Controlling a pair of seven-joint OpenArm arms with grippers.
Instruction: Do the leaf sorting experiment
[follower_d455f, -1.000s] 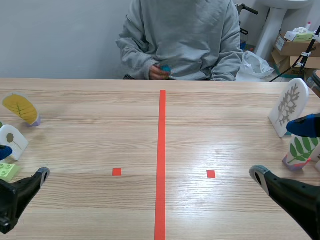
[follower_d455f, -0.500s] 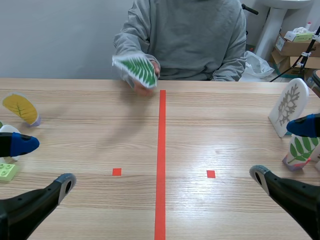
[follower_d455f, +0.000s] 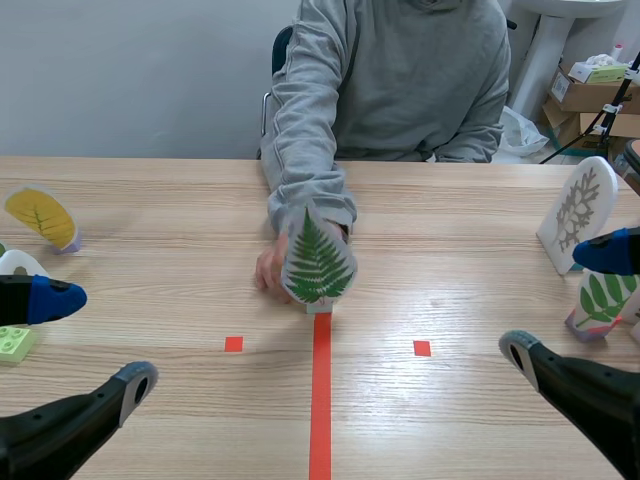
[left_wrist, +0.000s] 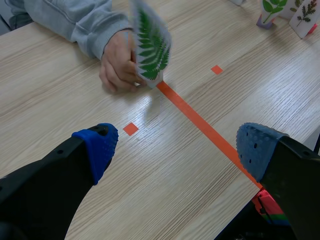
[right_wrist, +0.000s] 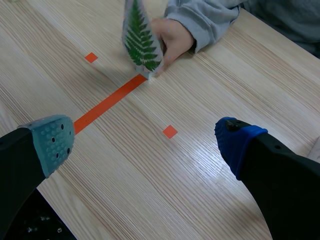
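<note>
Fern card (follower_d455f: 318, 265) is upright on the orange-red centre line, mid-worktop (follower_d455f: 450, 240), with the person's hand (follower_d455f: 268, 270) reaching across the table to it. From the scene view that hand is mostly tucked behind the card. The left wrist view opens it up: the person's fingers are curled at the card's edge and base, card tilted a touch. The scene view catches the wings: a yellow leaf card (follower_d455f: 40, 217) far left, a green block (follower_d455f: 15, 343) by the left hand (follower_d455f: 97, 340), and a white leaf card (follower_d455f: 578, 212) and a green leaf card (follower_d455f: 603, 300) far right. The left hand is spread wide, blue pads well apart, holding nothing, with the fern card well ahead. The right hand (follower_d455f: 567, 300) is likewise spread and touching nothing.
</note>
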